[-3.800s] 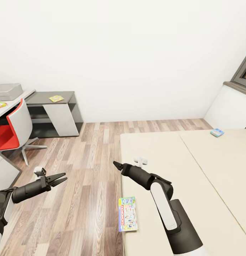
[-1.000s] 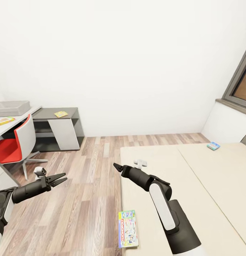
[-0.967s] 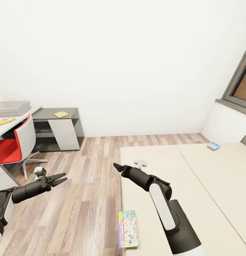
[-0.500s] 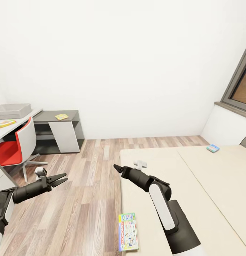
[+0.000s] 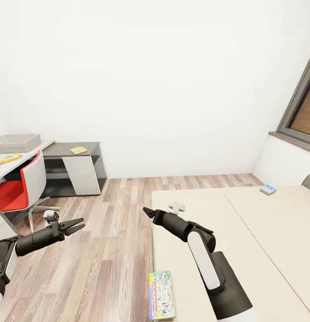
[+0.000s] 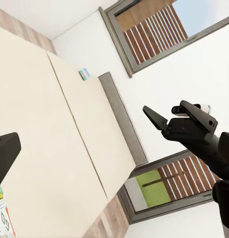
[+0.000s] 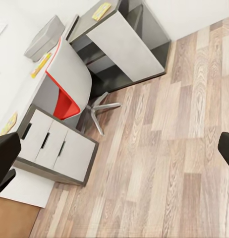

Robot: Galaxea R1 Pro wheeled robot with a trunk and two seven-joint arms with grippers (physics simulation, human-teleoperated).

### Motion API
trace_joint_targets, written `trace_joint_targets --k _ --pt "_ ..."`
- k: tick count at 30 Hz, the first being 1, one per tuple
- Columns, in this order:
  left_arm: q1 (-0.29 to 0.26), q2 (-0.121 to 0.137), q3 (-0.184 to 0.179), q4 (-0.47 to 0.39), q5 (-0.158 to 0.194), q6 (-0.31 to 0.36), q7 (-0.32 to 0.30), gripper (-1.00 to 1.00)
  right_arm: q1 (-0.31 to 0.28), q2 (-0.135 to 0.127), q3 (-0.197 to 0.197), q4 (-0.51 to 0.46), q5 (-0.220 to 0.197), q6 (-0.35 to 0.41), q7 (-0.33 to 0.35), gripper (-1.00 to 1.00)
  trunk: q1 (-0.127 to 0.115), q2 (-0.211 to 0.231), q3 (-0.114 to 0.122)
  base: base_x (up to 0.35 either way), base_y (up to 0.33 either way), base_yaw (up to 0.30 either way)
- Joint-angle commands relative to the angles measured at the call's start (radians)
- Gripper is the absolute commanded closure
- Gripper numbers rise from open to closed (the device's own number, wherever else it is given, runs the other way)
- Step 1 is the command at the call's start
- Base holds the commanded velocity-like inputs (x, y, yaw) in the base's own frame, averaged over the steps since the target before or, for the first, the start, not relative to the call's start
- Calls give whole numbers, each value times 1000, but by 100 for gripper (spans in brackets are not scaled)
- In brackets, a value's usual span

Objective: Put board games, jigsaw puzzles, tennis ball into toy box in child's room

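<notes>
One colourful board game (image 5: pixel 161 295) lies at the bed's (image 5: pixel 262 250) near left edge, below my right arm. A second, small and blue, rests far back on the bed (image 5: pixel 267 189). The pale grey toy box (image 5: pixel 16 143) stands on the table (image 5: pixel 34 151) at far left, with a flat colourful toy (image 5: pixel 6 159) beside it. A yellow jigsaw puzzle (image 5: pixel 78 150) lies on the dark corner section. My left gripper (image 5: pixel 76 225) hangs open over the floor. My right gripper (image 5: pixel 148 211) is open above the bed's corner, its fingertips (image 7: pixel 5 153) wide apart. The tennis ball is out of view.
A red and white swivel chair (image 5: pixel 18 188) stands at the table, beside white drawers (image 7: pixel 57 148). Wood-plank floor (image 5: pixel 110 223) runs between table and bed. A dark-framed window (image 5: pixel 302 112) is in the right wall above a grey-brown ledge.
The whole picture has shifted as the camera tilted up, so bed, table and games sit lower in view. Both arms hold the same pose, grippers unchanged.
</notes>
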Motion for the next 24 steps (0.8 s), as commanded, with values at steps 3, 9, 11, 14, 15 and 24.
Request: trace_joint_targets --k 3,9,11,14,15,24 --pt "-1 0 1 0 0 11 -3 -100 -1 0 -1 -1 0 3 1 -100 1 -2 3 0 0 0" --pt "-1 1 1 0 1 11 -3 -100 -1 0 0 0 0 -19 2 -100 1 -2 13 0 0 0" --pt "-1 1 2 0 2 11 -3 -100 -1 0 0 0 -1 -27 1 -100 1 -2 16 0 0 0" --pt "-1 2 2 0 2 11 -4 -100 -1 0 1 3 -1 -35 1 -100 1 -2 21 0 0 0" --pt "-1 2 2 0 2 11 -4 -100 -1 0 2 4 -1 -37 1 -100 1 -2 23 0 0 0" --pt "-1 3 2 0 4 11 -5 -100 -1 0 3 10 5 -44 0 -100 1 -2 37 0 0 0"
